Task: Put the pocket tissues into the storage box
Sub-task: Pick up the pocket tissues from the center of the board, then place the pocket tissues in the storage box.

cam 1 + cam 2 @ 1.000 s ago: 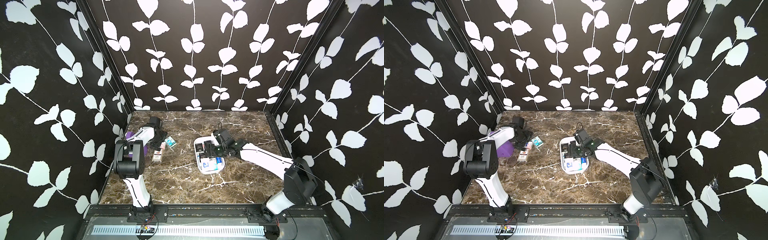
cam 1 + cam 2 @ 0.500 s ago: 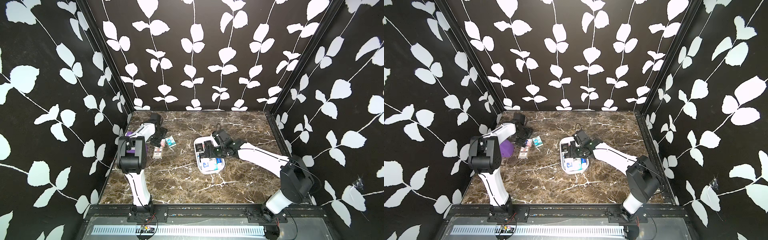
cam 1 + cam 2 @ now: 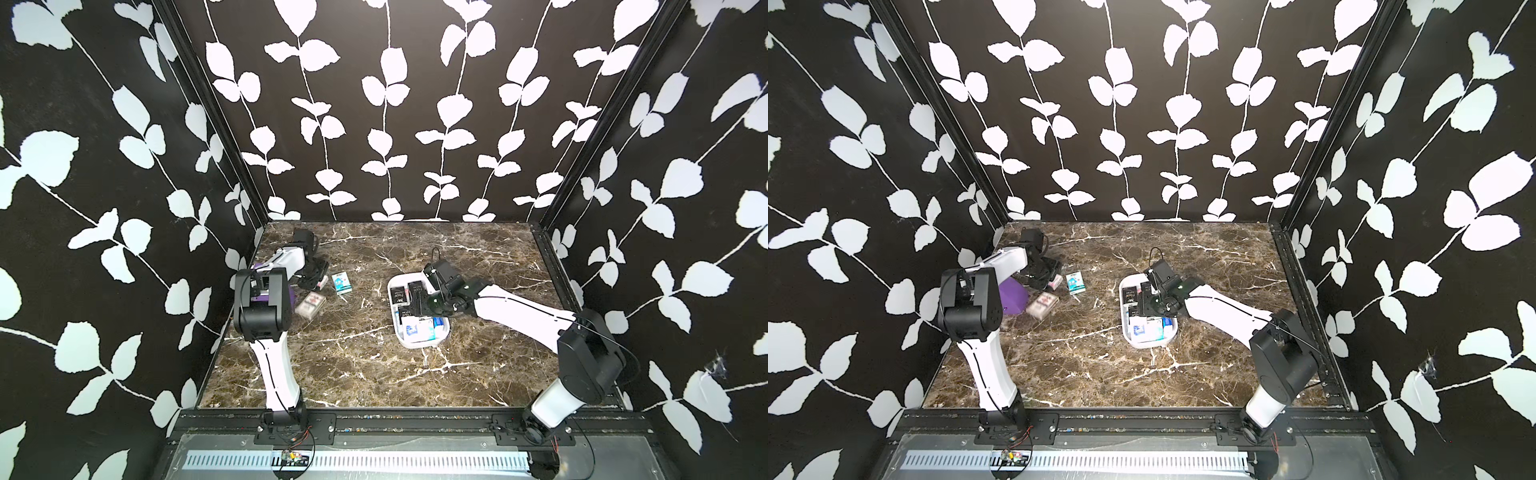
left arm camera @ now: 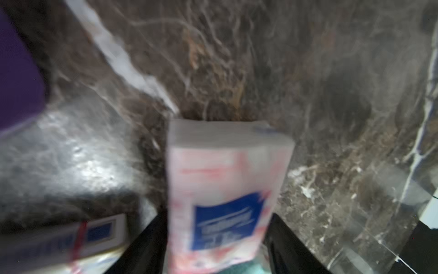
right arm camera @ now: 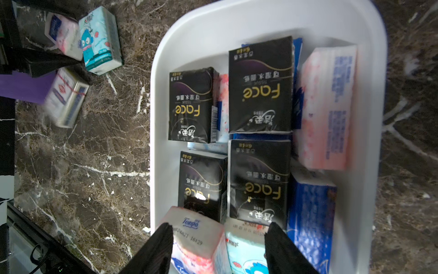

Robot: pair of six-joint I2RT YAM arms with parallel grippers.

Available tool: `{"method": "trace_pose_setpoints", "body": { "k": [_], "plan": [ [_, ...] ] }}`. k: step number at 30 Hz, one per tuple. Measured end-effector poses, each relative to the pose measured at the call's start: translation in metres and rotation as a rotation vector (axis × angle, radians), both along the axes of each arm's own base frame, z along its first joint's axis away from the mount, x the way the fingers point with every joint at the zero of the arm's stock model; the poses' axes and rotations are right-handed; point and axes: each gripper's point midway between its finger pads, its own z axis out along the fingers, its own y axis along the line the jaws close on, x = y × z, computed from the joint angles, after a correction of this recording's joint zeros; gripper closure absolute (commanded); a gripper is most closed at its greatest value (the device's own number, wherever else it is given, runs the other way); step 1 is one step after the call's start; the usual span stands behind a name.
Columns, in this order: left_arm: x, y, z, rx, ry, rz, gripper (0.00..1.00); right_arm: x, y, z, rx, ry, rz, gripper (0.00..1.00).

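**A:** Both top views: L gripper (image 3: 314, 280) sits low on a pink pack (image 3: 322, 284) beside the purple block (image 3: 1013, 297). Teal pack (image 3: 340, 283) and red-lined pack (image 3: 309, 304) lie loose nearby.

**B:** Step?

**A:** Looks like pickup. Next: lift, carry to storage box (image 3: 419, 344).

**B:** L wrist?

**A:** Blurry. Jaws seem to pinch the pink pack's sides; near end cut off.

**B:** R wrist?

**A:** R gripper (image 5: 218, 225) spread over the box, holding nothing. Packs under it half hidden.

Marble table (image 3: 353, 374): storage box (image 3: 415, 344) near centre; purple block (image 3: 1013, 297) at left edge; teal pack (image 3: 340, 283), red-striped pack (image 3: 309, 304) between them.
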Motion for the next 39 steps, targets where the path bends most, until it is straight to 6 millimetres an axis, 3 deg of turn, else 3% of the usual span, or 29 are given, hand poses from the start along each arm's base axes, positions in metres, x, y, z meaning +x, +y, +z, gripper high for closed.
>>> {"method": "trace_pose_setpoints", "body": {
  "k": [8,19,25,29,35,39],
  "plan": [
    [-0.004,0.002,0.0,0.013,0.016,-0.026,0.73,0.004,-0.004,0.0,-0.01,-0.01,-0.013,0.37],
    [-0.014,0.003,0.007,0.052,0.039,-0.149,0.71,0.006,-0.006,0.0,-0.018,-0.017,-0.02,0.37],
    [-0.033,-0.006,0.037,0.045,-0.023,-0.244,0.71,0.009,-0.007,0.002,-0.021,-0.027,-0.036,0.37],
    [-0.05,-0.027,0.064,0.05,-0.092,-0.344,0.71,0.01,-0.01,0.011,-0.012,-0.04,-0.071,0.37],
    [-0.081,-0.084,0.104,0.057,-0.208,-0.535,0.71,0.013,-0.018,0.036,0.03,-0.089,-0.141,0.37],
    [-0.099,-0.121,0.126,0.065,-0.274,-0.649,0.71,0.007,-0.03,0.039,0.036,-0.098,-0.188,0.37]
  ]
}}
